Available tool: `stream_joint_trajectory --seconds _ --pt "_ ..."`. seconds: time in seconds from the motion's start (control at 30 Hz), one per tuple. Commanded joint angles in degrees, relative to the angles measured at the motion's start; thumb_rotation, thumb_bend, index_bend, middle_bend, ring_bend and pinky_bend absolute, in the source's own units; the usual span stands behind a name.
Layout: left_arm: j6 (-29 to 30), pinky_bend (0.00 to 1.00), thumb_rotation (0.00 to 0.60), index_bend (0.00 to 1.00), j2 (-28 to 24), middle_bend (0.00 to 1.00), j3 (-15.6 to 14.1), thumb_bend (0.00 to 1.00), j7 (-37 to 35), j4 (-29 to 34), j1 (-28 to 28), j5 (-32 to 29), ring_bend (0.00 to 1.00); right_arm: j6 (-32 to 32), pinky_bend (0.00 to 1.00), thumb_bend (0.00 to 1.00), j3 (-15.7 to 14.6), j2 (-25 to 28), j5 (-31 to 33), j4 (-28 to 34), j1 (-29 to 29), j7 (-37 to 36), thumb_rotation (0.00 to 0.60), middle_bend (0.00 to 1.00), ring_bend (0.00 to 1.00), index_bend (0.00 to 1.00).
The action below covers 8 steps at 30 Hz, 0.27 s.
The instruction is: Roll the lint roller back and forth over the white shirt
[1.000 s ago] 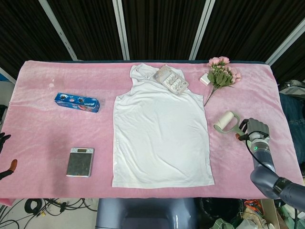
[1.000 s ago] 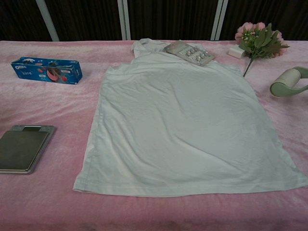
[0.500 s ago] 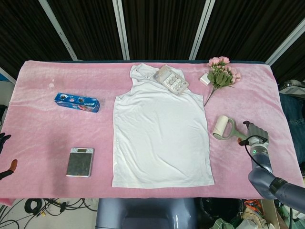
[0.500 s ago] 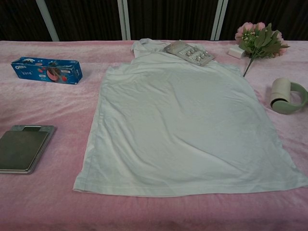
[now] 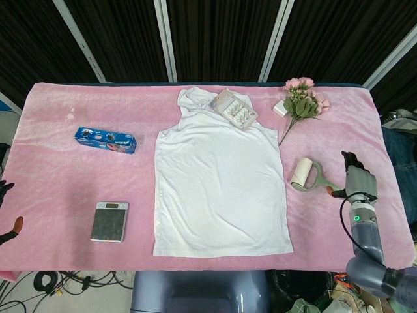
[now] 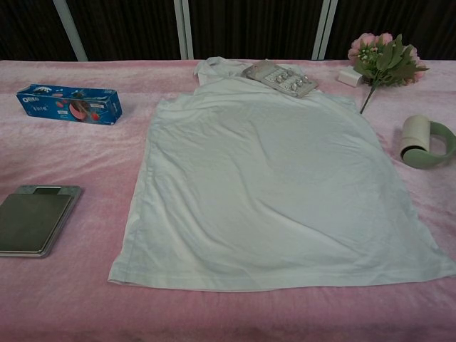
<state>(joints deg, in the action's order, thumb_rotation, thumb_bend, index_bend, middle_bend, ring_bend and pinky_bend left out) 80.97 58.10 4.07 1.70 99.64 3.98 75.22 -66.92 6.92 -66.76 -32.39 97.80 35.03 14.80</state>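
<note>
The white shirt (image 5: 218, 179) (image 6: 271, 185) lies flat in the middle of the pink table. The lint roller (image 5: 303, 176) (image 6: 426, 141) lies on the cloth just right of the shirt, its white roll toward the shirt and its green handle pointing right. In the head view my right hand (image 5: 357, 180) is a little right of the handle's end, apart from it and holding nothing, fingers pointing away from me. At the left edge of the head view only the dark fingers of my left hand (image 5: 4, 190) show; they are spread open.
A blister pack (image 5: 233, 109) rests on the shirt's collar. Pink flowers (image 5: 301, 98) and a small white block (image 5: 279, 110) lie at the back right. A blue cookie box (image 5: 105, 139) and a grey scale (image 5: 109, 221) sit left of the shirt.
My right hand held the roller by its handle a second ago, set it down beside the shirt, let go and drew back to the right. The roller now lies still.
</note>
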Motion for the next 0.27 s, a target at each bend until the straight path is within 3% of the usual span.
stream_joint_trajectory --seconds 0.03,0.13,0.27 --pt "0.35 0.09 0.600 0.13 0.00 0.06 0.13 0.40 -0.19 -0.13 0.02 0.41 0.04 -18.51 0.20 0.17 -7.85 1.43 -29.85 7.55 -13.19 -10.58 0.600 0.02 0.10 0.02" --pt "1.29 0.09 0.600 0.13 0.01 0.06 0.22 0.40 -0.54 -0.59 -0.06 1.58 0.04 -25.11 0.19 0.17 -11.87 -0.20 -40.65 4.79 -17.89 -11.76 0.600 0.02 0.10 0.02" --pt "1.69 0.09 0.600 0.13 -0.26 0.06 0.11 0.40 -1.96 -1.07 -0.06 3.01 0.04 -29.97 0.19 0.17 -14.50 -2.56 -48.44 1.21 -21.99 -12.53 0.600 0.02 0.10 0.01"
